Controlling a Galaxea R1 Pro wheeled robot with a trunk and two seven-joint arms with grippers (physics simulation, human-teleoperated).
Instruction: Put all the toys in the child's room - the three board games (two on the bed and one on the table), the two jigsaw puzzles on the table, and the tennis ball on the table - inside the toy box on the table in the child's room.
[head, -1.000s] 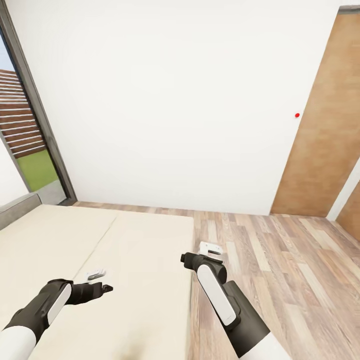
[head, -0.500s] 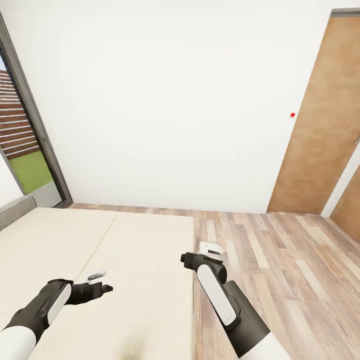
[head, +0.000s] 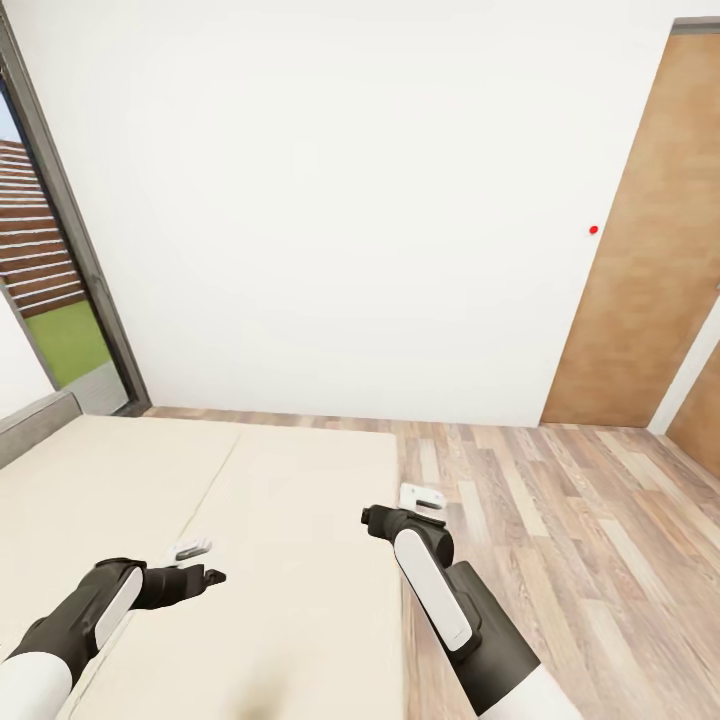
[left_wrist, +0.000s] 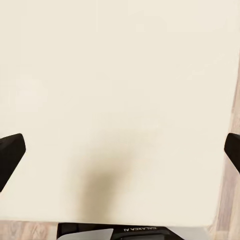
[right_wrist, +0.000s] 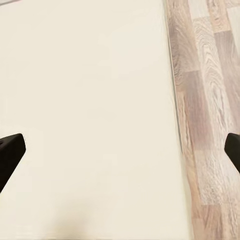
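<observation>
The board games are not in sight right now, so you must look for them on the bed (head: 250, 520). Closest to you, your left gripper (head: 205, 575) hangs over the cream mattress, and your right gripper (head: 372, 517) hangs by the bed's edge. Both have their fingers spread wide and hold nothing. Past the bed is the wood floor (head: 560, 520), then a white wall (head: 330, 200) and a brown door (head: 650, 260). I think the game boxes will be light, stiff and a bit slippery. Pinch one by a thin edge, not the flat top.
</observation>
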